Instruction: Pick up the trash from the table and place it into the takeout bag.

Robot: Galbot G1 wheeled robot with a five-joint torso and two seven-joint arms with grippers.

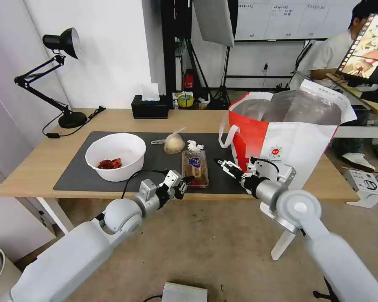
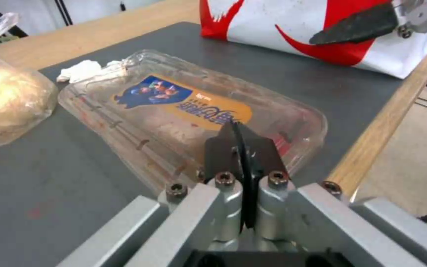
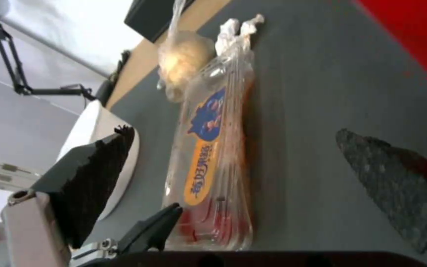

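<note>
Dark grey mat (image 1: 155, 161) on wooden table (image 1: 42, 167): left gripper (image 1: 185, 183), fingers pressed together and empty, at near end of clear food box (image 1: 195, 167); right gripper (image 1: 222, 165) spread wide beside it, empty.

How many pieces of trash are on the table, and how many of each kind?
White bowl: 1
Clear plastic food box: 1
Knotted clear bag: 1
Crumpled tissue: 1
Total: 4
</note>
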